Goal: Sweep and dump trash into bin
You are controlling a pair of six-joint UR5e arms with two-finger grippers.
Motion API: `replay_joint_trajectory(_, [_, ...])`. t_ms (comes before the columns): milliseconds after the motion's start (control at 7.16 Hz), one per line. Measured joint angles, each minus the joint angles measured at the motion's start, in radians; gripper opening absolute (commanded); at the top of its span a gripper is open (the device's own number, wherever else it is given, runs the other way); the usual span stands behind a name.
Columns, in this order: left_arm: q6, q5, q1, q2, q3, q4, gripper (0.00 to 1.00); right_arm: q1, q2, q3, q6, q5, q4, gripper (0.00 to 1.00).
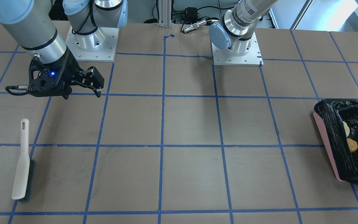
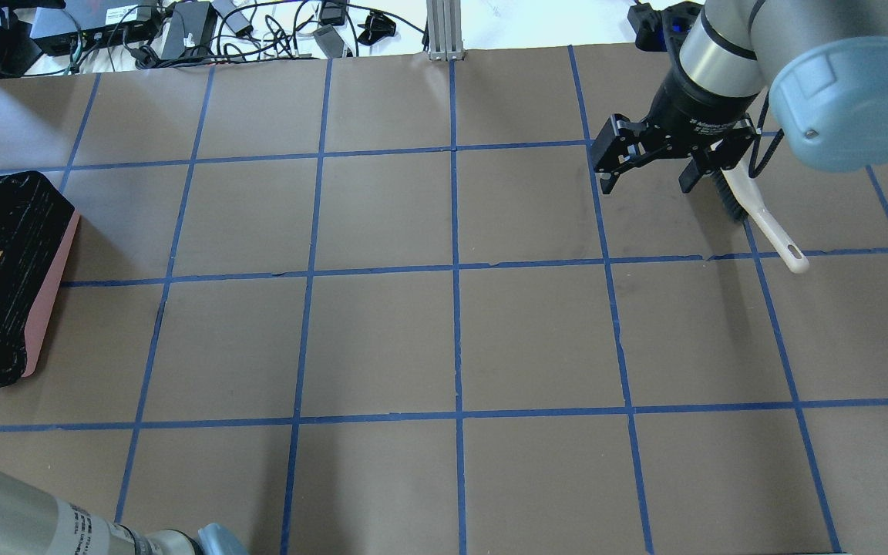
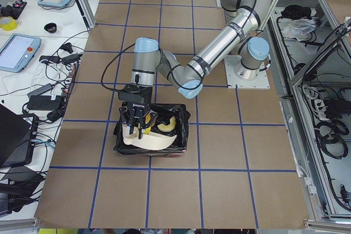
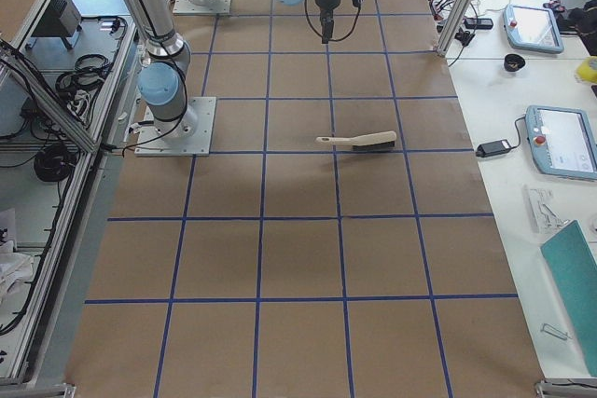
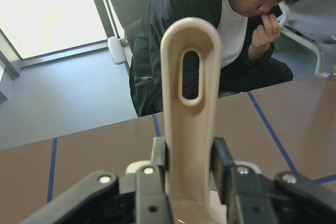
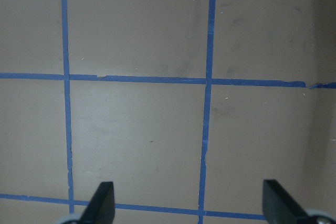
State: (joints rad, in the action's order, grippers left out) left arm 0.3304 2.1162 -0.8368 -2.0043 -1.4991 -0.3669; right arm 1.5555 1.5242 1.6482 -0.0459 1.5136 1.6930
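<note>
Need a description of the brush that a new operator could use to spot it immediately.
On the brown table with the blue tape grid, look at the end on the robot's right, near the open right gripper. The brush lies loose there: a cream handle with a hanging slot and dark bristles, unlike the black-bagged pink bin at the opposite end.

Brown table (image 1: 191,124), blue tape grid (image 1: 162,124)

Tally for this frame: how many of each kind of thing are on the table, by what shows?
brush: 1
dustpan: 1
bin: 1
trash bits showing in the bin: 2
Total: 5
</note>
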Motion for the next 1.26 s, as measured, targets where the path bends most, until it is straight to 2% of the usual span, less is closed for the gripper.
replay_joint_trajectory(140, [-0.001,-0.001,0.002,0.003,-0.001,0.003,0.00,0.000,0.001,-0.001,0.000,0.077,0.001,1.00])
replay_joint_trajectory(419, [-0.002,-0.002,0.007,-0.005,0.044,-0.051,0.00,0.000,0.001,0.000,0.000,0.142,-0.003,1.00])
replay_joint_trajectory(699, [-0.013,-0.009,0.011,0.004,-0.005,-0.020,0.00,0.000,0.004,-0.001,0.000,0.142,0.048,1.00])
replay_joint_trajectory(978, [-0.020,-0.015,0.013,-0.005,0.044,-0.075,0.00,0.001,0.014,-0.008,0.000,0.126,0.104,1.00])
replay_joint_trajectory(1258, [-0.046,-0.023,0.015,-0.002,0.009,-0.026,0.00,0.000,0.018,-0.020,0.000,0.111,0.083,1.00])
